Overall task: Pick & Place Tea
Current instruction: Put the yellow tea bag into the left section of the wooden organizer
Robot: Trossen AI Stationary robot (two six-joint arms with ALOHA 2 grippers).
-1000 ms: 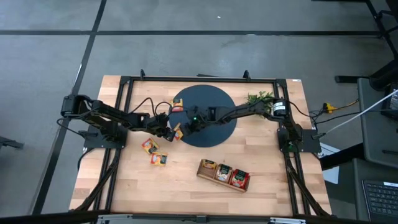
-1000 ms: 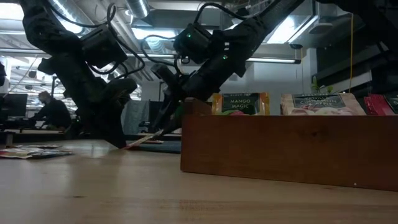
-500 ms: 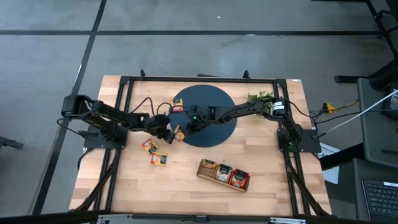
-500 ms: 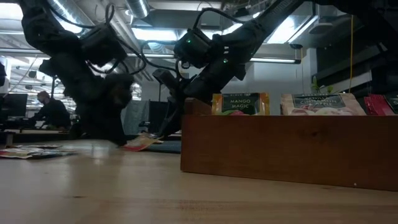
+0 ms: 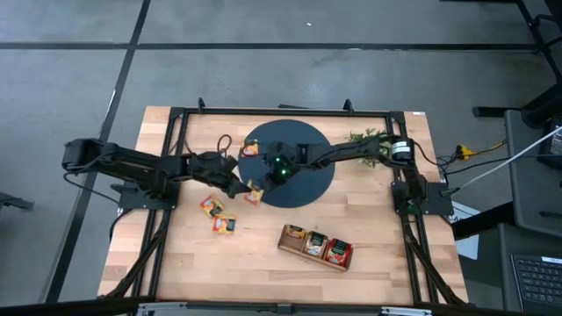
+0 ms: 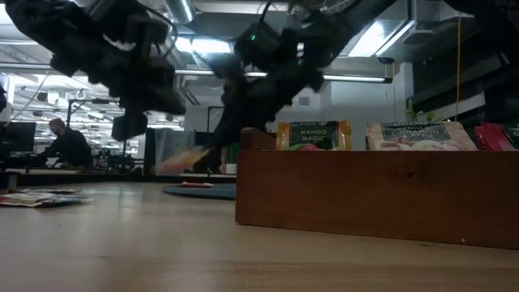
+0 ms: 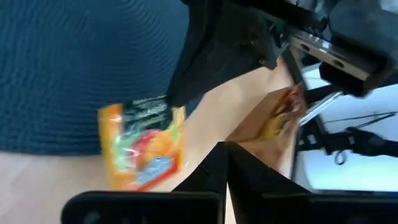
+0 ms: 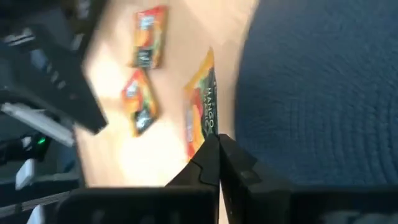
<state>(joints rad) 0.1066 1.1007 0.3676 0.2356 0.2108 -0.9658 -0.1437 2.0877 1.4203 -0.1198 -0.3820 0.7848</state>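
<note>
Right gripper point(image 5: 260, 190): jaws pinching an orange tea packet point(image 5: 255, 192), lifted off the desk at the round dark mat's point(image 5: 303, 140) left rim.
Left gripper point(image 5: 235, 186): jaws pressed together, empty, just beside that packet, crowding it from the left.
Loose packets point(image 5: 217, 215): two flat on the desk point(image 5: 176, 254), nearer the front edge.
Wooden tray point(image 5: 315, 247): front right of centre, packets upright in its compartments.
Plant point(image 5: 366, 137): by the far right corner.

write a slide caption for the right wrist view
Right gripper shut on an orange tea packet at the edge of the dark blue mat, two more packets lying on the wooden table beyond.
</note>
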